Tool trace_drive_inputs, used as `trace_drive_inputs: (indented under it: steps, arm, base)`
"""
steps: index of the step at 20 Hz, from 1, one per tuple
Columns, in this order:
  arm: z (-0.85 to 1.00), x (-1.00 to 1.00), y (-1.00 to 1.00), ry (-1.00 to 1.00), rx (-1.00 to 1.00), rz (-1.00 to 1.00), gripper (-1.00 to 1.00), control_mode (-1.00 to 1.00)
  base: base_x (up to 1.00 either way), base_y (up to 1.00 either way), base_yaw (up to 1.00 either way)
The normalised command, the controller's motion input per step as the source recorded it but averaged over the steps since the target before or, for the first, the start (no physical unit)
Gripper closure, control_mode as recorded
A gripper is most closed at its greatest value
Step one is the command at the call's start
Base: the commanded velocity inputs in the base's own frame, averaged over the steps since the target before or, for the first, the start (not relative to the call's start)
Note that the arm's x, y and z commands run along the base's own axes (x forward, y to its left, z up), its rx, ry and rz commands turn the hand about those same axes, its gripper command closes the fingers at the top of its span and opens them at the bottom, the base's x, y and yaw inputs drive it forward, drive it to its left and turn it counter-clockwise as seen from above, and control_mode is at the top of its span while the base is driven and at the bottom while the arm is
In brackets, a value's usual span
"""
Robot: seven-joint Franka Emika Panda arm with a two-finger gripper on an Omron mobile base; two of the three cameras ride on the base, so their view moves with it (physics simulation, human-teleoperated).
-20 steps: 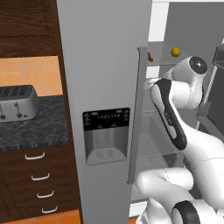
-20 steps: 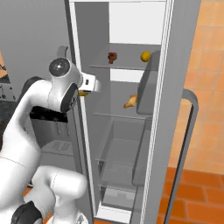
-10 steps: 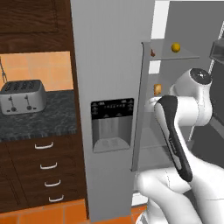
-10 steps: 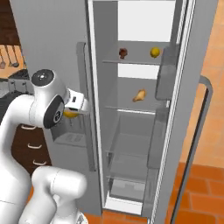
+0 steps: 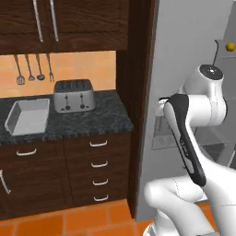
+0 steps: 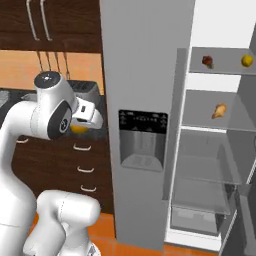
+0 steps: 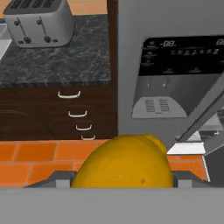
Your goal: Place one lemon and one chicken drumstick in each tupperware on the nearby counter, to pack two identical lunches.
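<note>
- A yellow lemon (image 7: 127,162) sits clamped between the gripper (image 6: 80,127) fingers, close to the hand camera, held in the air before the grey fridge door (image 6: 145,100) and above the orange floor tiles (image 7: 39,155).
- A second lemon (image 6: 246,60) and a chicken drumstick (image 6: 218,110) lie on shelves inside the open fridge.
- The counter (image 5: 87,122) of dark speckled stone lies to the left, carrying a grey tupperware (image 5: 27,116) and beside it a silver toaster (image 5: 73,95).
</note>
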Motion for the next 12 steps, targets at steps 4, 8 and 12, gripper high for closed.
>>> trace_drive_inputs:
  steps: [4, 8, 12]
  arm:
    - [0.0, 0.0, 0.0, 0.0, 0.0, 0.0, 1.0, 1.0]
    - [0.0, 0.0, 0.0, 0.0, 0.0, 0.0, 1.0, 1.0]
    - [0.0, 0.0, 0.0, 0.0, 0.0, 0.0, 1.0, 1.0]
  base:
    - [0.0, 1.0, 0.0]
    - [0.1, 1.0, 0.0]
    - [0.4, 1.0, 0.0]
